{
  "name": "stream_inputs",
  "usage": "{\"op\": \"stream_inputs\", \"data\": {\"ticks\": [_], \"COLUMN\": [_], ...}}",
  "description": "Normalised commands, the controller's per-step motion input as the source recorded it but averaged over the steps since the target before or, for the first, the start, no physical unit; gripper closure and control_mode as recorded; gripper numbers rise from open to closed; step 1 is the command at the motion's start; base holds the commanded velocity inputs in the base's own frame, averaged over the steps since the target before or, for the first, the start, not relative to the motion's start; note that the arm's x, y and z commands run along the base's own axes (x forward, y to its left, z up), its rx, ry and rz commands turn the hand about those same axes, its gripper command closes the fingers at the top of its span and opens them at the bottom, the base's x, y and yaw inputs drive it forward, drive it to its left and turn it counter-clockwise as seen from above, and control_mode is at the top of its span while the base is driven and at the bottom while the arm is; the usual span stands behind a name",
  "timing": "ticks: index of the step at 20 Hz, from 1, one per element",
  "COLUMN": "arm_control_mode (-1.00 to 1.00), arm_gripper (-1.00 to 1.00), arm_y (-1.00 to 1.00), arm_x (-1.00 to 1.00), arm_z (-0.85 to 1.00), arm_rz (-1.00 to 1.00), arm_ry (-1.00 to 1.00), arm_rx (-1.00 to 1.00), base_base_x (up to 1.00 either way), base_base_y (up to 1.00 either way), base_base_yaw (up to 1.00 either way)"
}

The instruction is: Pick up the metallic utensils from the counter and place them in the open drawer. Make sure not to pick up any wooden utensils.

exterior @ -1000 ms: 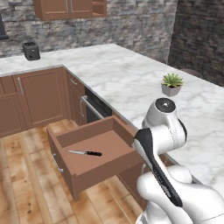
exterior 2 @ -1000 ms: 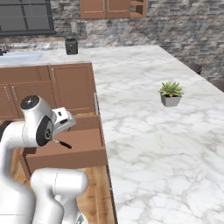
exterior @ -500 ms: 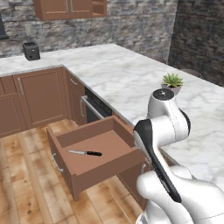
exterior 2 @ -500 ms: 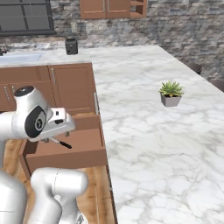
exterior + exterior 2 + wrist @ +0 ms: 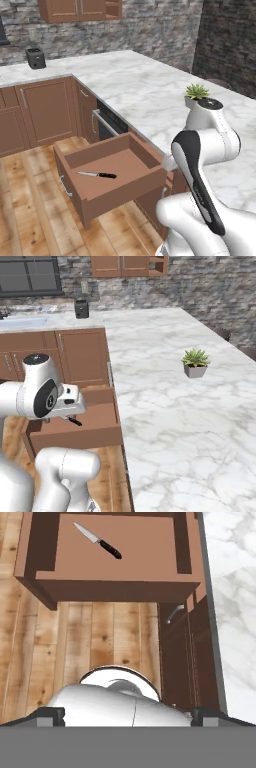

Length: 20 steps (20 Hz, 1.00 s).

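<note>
So we've got the knife (image 5: 98, 541) lying flat in the open drawer (image 5: 113, 188) where it belongs, no spoon-like metal piece visible on the counter (image 5: 170, 381), and honestly we can tell the gripper's fingers are apart.

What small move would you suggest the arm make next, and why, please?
Probably swing back toward the counter to look for the remaining metal utensil: the knife already lies alone in the open drawer, and the hand faces the floor.
</note>
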Motion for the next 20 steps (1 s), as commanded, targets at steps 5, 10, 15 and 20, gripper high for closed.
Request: {"op": "stream_inputs", "data": {"ticks": [5,10,15,20], "arm_control_mode": [-1.00,-1.00,-1.00,-1.00], "arm_gripper": [-1.00,-1.00,-1.00,-1.00], "arm_y": [-0.01,0.00,0.00,0.00], "arm_x": [-0.35,-0.10,0.00,0.00], "arm_z": [0.00,0.01,0.00,0.00], "arm_rz": [0.01,0.00,0.00,0.00], "arm_ry": [-0.05,-0.03,0.00,0.00], "arm_rx": [0.05,0.00,0.00,0.00], "base_base_x": [0.00,0.00,0.00,0.00], "base_base_y": [0.00,0.00,0.00,0.00], "base_base_yaw": [0.00,0.00,0.00,0.00]}}
